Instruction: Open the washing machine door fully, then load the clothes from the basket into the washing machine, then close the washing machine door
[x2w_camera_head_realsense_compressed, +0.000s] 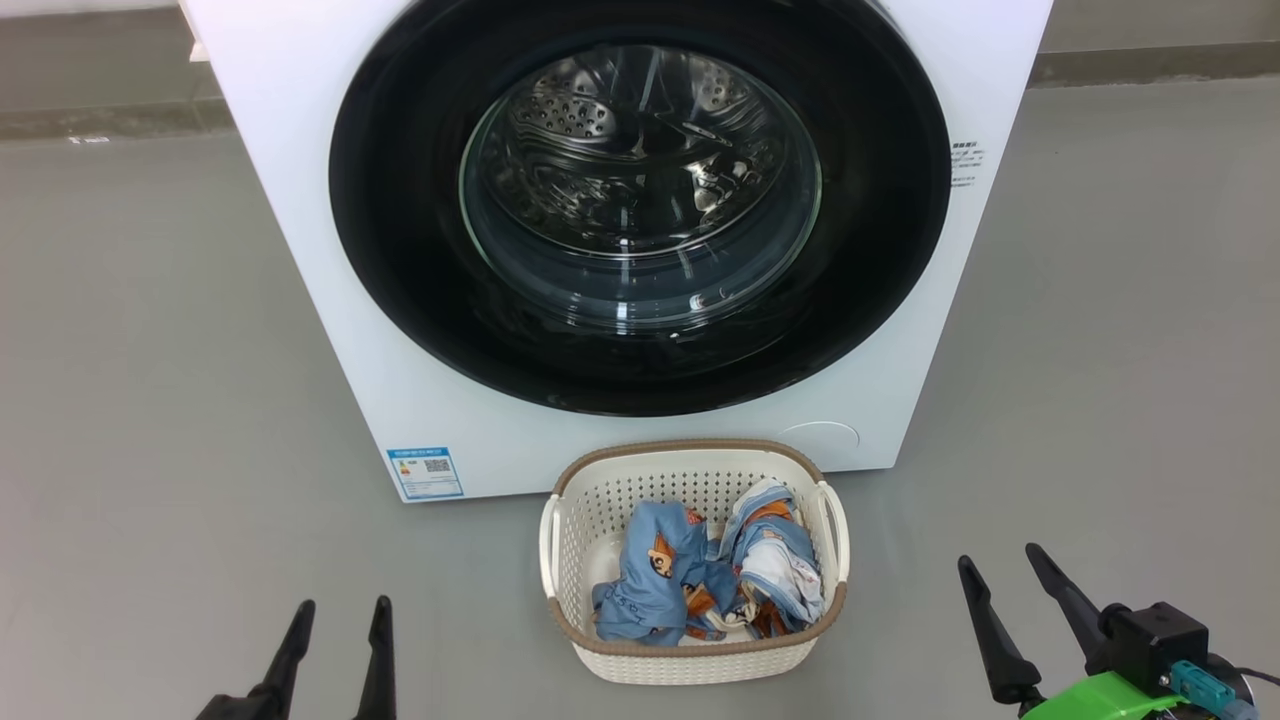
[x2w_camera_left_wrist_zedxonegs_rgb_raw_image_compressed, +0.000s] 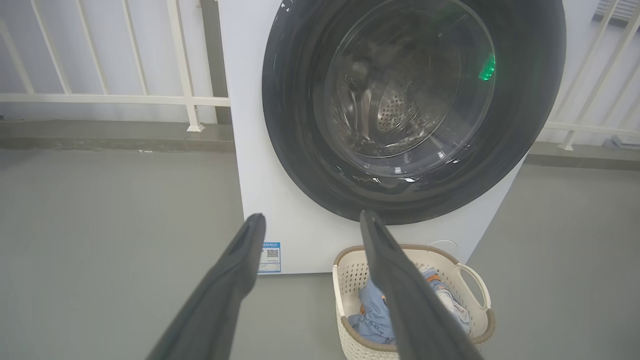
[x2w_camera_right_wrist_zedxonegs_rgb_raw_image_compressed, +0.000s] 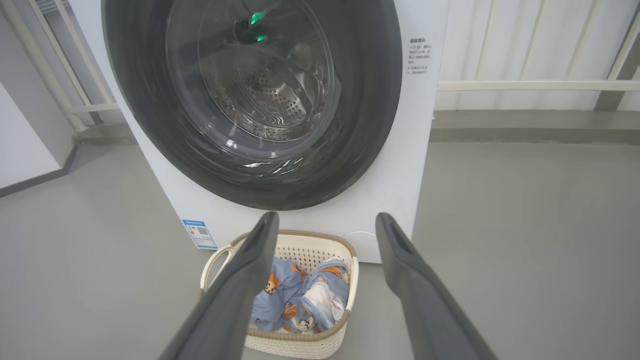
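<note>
The white washing machine faces me with its round black-rimmed door shut flat against the front; the steel drum shows through the glass. On the floor in front stands the cream basket, holding light-blue printed clothes. My left gripper is open at the lower left, well short of the basket. At the lower right, my right gripper is open too, with nothing between its fingers. The wrist views look at the door, the basket and the clothes over open left gripper and right gripper.
Grey floor spreads to both sides of the machine. A white railing runs behind it on a low kerb. A blue label sits at the machine's lower left corner, a small round cap at its lower right.
</note>
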